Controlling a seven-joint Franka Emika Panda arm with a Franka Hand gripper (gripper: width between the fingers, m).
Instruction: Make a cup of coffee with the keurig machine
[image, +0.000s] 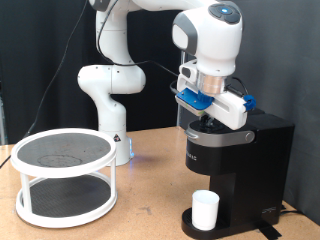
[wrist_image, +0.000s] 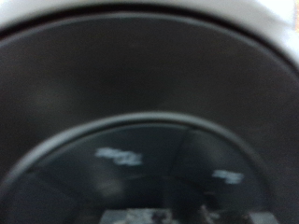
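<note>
One cup (image: 206, 208), one keurig machine (image: 236, 165), one two-tier round rack (image: 65, 176) and one robot arm (image: 118, 60) are showing in the exterior view. The cup is standing upright on the machine's round drip base (image: 199, 223), its long axis running vertically and its open mouth facing straight up, directly beneath the brew head. The keurig machine is sitting at about four o'clock in the exterior view, on the wooden table (image: 150, 200), its front and drip base pointing toward roughly seven o'clock and its tall body rising vertically. The gripper (image: 208, 117) is pressing down right at the top of the machine, at about twelve o'clock from the cup, with the arm's white wrist bending over it from above. The fingers are pressed together, with nothing between them. The wrist view is filling up with a blurred, dark curved surface (wrist_image: 140, 103), very close to the lens. The white rack is sitting well apart at about eight o'clock.
</note>
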